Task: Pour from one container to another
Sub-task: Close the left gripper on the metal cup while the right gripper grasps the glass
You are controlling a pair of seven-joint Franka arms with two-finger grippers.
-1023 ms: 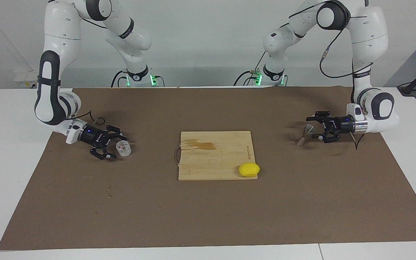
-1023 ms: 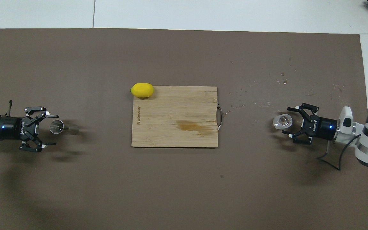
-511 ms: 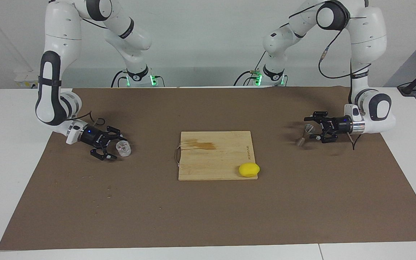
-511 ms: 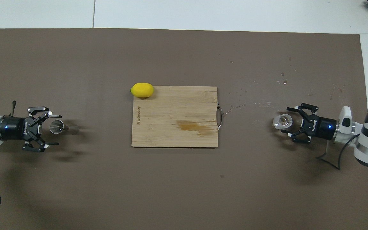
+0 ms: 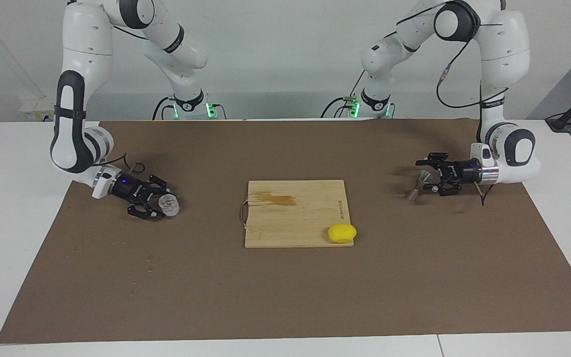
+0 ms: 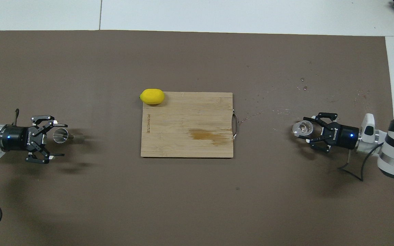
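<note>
The clear glass cup point(image 5: 170, 202) stands on the brown mat toward the right arm's end. It also shows in the overhead view point(image 6: 302, 127). My right gripper point(image 5: 163, 204) point(image 6: 305, 129) is low at the mat, its fingers against the cup's sides. The grey metal jigger point(image 5: 418, 184) point(image 6: 60, 135) stands on the mat toward the left arm's end. My left gripper point(image 5: 423, 175) point(image 6: 61, 139) is open above the mat. The jigger is between its fingers, closer to one of them.
A wooden cutting board point(image 5: 290, 218) point(image 6: 186, 133) with a wire handle lies mid-table. A yellow lemon point(image 5: 342, 233) point(image 6: 152, 96) rests at the board's corner farthest from the robots, toward the left arm's end. Small drops spot the mat near the cup.
My right gripper's fingers have drawn in around the glass cup, which shifted slightly. My left gripper has crept forward around the jigger and stays open.
</note>
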